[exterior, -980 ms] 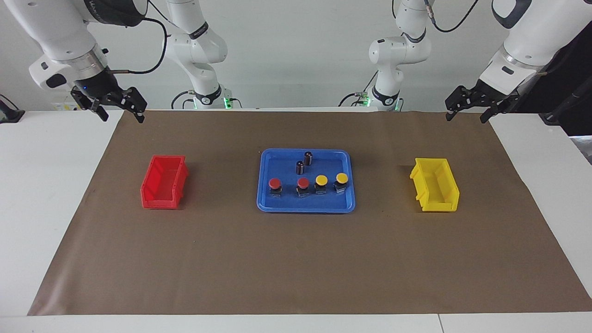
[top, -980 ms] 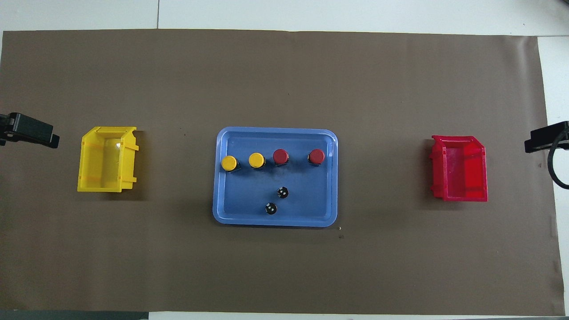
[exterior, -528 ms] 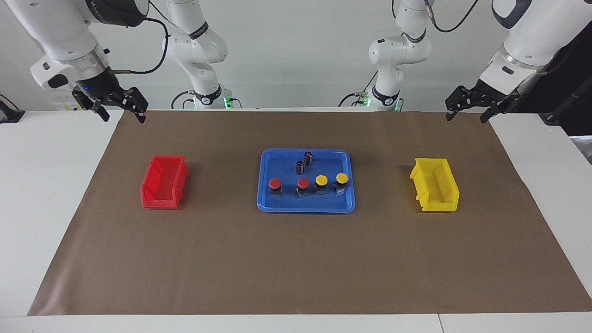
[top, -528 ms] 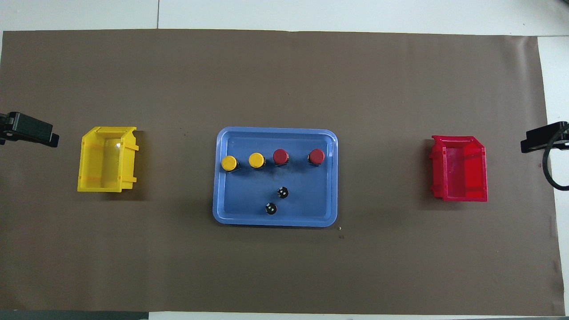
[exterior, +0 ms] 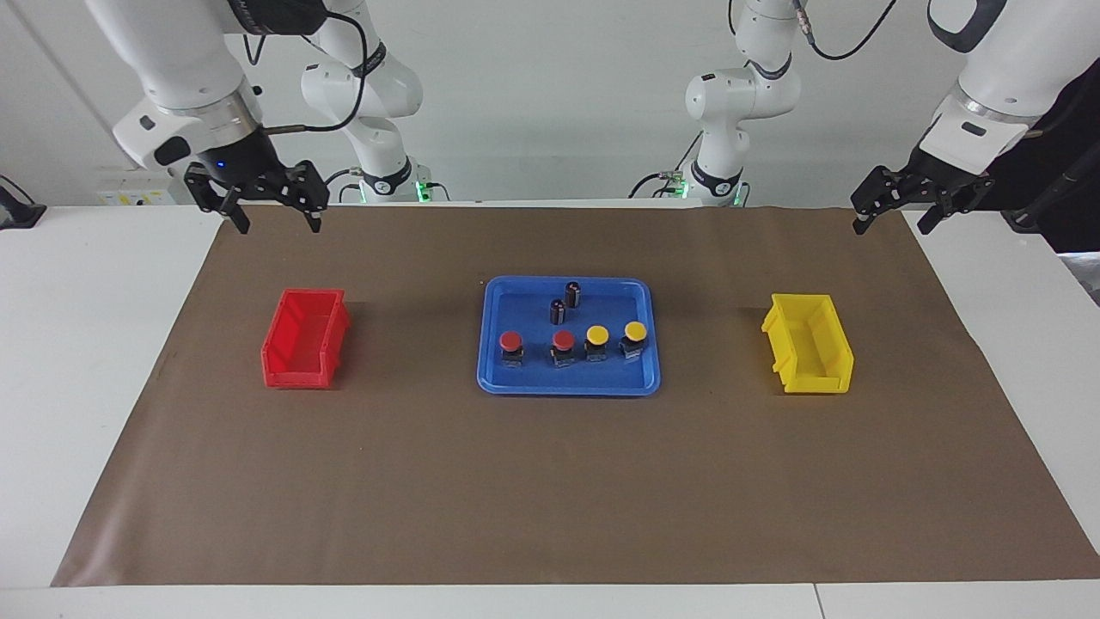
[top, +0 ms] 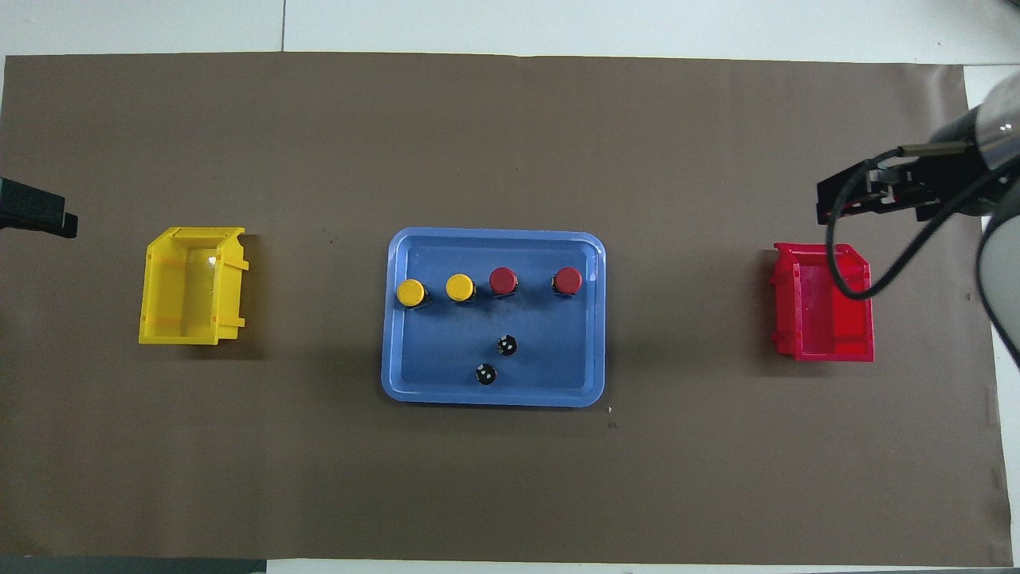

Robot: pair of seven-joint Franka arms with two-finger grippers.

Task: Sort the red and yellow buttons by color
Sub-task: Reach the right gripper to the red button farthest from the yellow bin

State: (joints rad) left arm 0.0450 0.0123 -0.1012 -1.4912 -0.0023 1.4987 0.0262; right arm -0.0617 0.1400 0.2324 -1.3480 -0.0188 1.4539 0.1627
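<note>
the four buttons [exterior: 572, 345] stand in one row in the blue tray [exterior: 494, 378], bases half hidden under their caps. right gripper [exterior: 274, 206] and left gripper [exterior: 894, 206] hang wide, holding nothing; the overhead view cuts off the left one.

no readable text, labels or signs

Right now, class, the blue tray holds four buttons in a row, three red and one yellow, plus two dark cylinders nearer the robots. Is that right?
Not quite. The blue tray holds two red buttons and two yellow buttons, as the overhead view shows. The row of four and the two dark cylinders nearer the robots are right.
</note>
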